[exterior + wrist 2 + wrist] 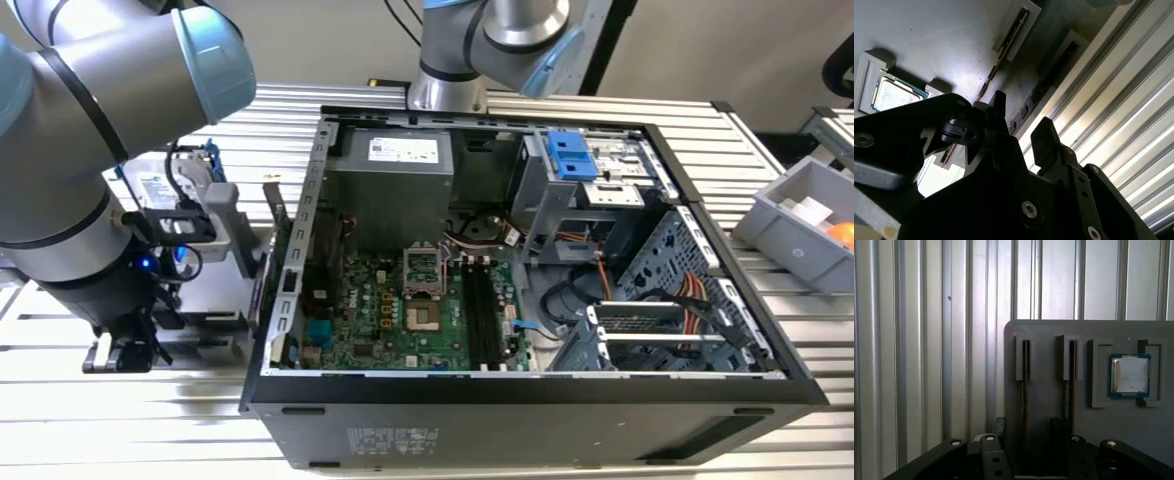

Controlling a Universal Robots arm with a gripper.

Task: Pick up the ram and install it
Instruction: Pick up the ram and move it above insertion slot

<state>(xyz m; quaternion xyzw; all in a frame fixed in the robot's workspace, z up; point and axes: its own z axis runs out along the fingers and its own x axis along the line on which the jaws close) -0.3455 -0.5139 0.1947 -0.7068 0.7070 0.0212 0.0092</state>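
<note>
gripper (1027, 422) jaws apart astride ram (1025, 370) standing edge-up in grey tray (1049, 332) | tray flat on ribbed aluminium table (914, 340) | open computer case (534, 400) on table beside tray

The jaws stand apart over the gray tray (954, 40), near the ram (1012, 38) and silver chip (894, 95).

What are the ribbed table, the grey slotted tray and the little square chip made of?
The ribbed table looks like bare aluminium: shiny grooved slats. The grey tray is likely matte plastic, dull, moulded. The square chip has a silvery metal lid, green rim.
</note>
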